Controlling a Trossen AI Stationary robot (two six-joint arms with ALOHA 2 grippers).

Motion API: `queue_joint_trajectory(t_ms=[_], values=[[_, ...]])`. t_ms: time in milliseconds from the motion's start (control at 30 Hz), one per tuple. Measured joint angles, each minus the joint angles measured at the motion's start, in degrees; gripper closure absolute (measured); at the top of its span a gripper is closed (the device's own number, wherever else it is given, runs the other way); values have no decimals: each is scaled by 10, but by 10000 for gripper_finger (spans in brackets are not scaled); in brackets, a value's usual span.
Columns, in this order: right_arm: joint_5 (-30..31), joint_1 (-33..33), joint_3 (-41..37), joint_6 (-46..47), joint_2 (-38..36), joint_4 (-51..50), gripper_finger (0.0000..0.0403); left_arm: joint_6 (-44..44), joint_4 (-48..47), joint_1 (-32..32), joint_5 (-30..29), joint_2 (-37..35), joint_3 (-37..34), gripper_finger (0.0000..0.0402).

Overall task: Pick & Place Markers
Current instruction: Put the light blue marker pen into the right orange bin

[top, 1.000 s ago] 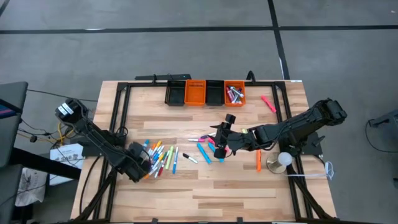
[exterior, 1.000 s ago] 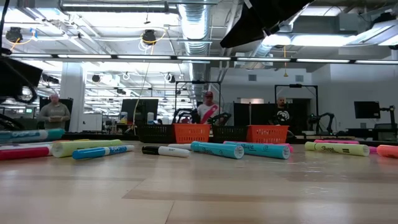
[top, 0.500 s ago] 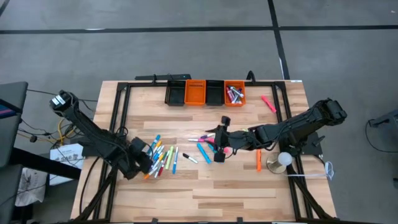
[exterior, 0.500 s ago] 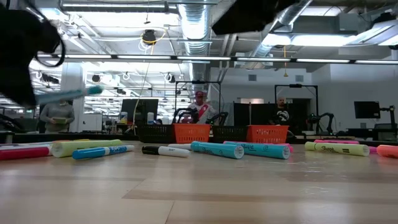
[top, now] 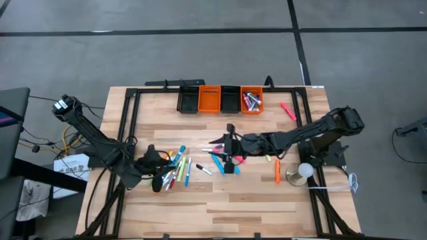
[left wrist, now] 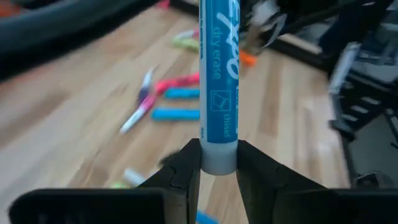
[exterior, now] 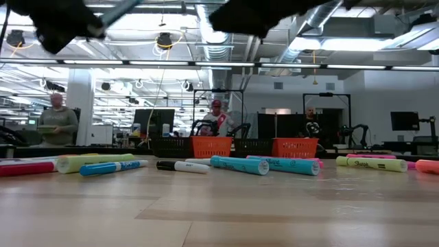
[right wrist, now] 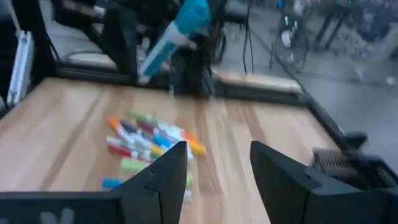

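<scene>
Markers lay in a mixed heap on the wooden surface, on its left side, and more of them lay scattered near the middle. In the low view they made a row across the boards, with a teal one in the middle. The left hand hung beside the heap, and its fingers were pressed on the grey end of a blue dry-erase marker, which stood straight out from between them. The right hand was over the scattered ones near the middle, its fingers apart, with nothing between them. At the far edge stood orange and black bins; the rightmost orange bin had several markers in it. One pink marker lay alone near the far right corner.
</scene>
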Motion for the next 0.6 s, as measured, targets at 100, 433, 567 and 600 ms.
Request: queue_joint_trajectory(t_ms=[100,433,567,600], values=[[-50,-12,1,-32,34,67,234,71,56,2,-3,3,1,316],[-133,-32,38,-35,117,191,243,126,92,19,5,21,1,316],[-167,-38,73,-21,137,188,242,134,103,26,16,35,0,316],[-173,-39,81,-21,142,187,242,134,107,27,18,38,0,316]])
